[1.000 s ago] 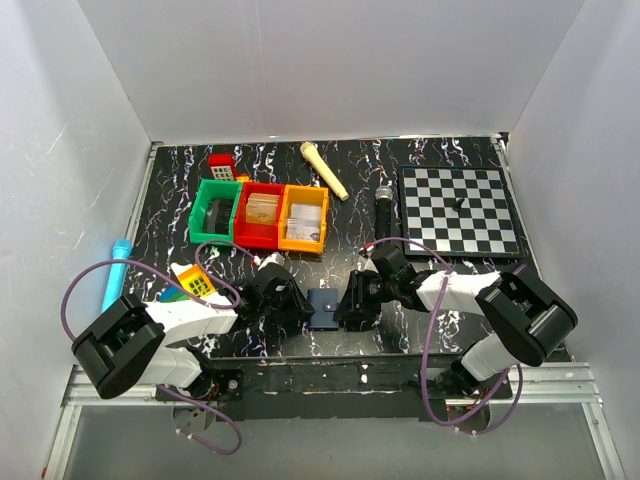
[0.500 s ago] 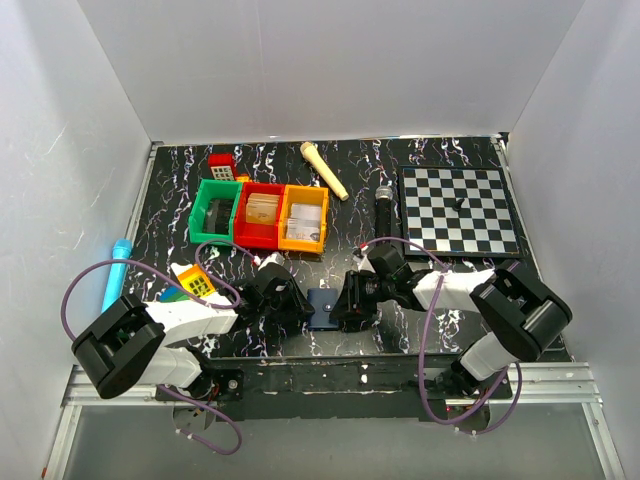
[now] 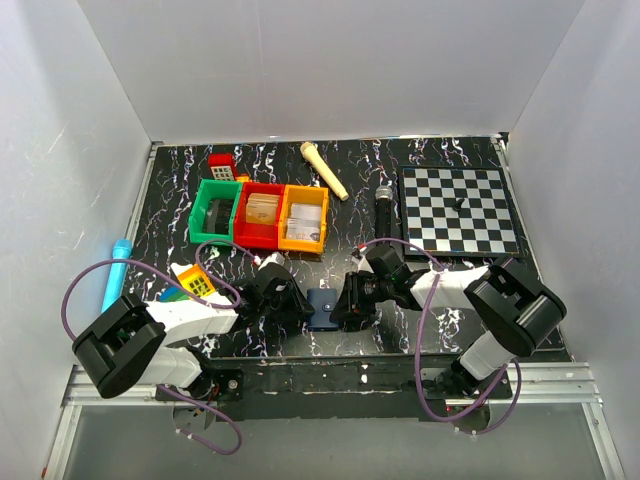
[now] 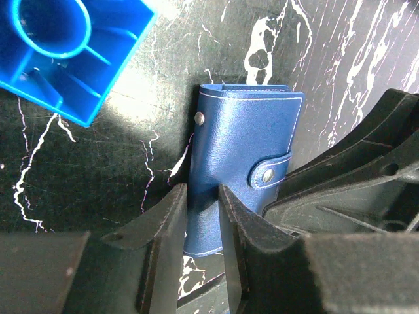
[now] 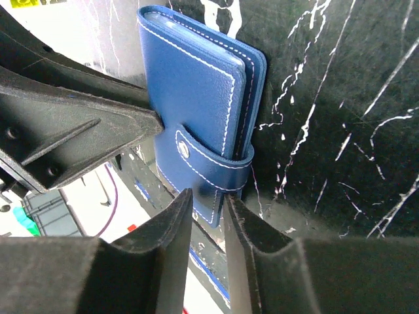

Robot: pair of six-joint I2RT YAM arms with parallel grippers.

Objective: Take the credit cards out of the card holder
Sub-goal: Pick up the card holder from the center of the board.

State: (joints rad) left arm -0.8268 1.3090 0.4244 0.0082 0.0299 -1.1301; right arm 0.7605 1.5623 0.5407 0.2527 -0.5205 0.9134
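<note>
Card holder [image 3: 322,308] sits at 6 o'clock on the table [image 3: 440,155], near edge, centre. It is closed and lies flat. My reading is that it needs neither arm to hold it up. The left gripper [image 4: 201,196] is at its 9 o'clock, jaws drawn narrow and set at the left long edge of the cover. This looks like an anchoring hold, so the body cannot slide or tip while the other side is worked. The right gripper [image 5: 208,199] is at its 3 o'clock, jaws almost together with the corner just under the snap tab [image 5: 209,160] between them. It appears to grip there, probably to peel the tab off its stud. The tab reads as fastened in both wrist views, so the opening step is judged not yet done. Counts: one card holder and one tab. Two metal studs show, one on the tab [image 4: 267,174] and one on the cover face [image 4: 199,118]. No card is out, and the number inside cannot be told; only a pale sliver shows at the top edge. There is one blue block [image 4: 59,52] at the holder's 10 o'clock. Three bins stand at 11 o'clock: green [image 3: 207,232], red [image 3: 255,240] and orange [image 3: 300,243]. One chessboard [image 3: 440,220] lies at 1 o'clock.
</note>
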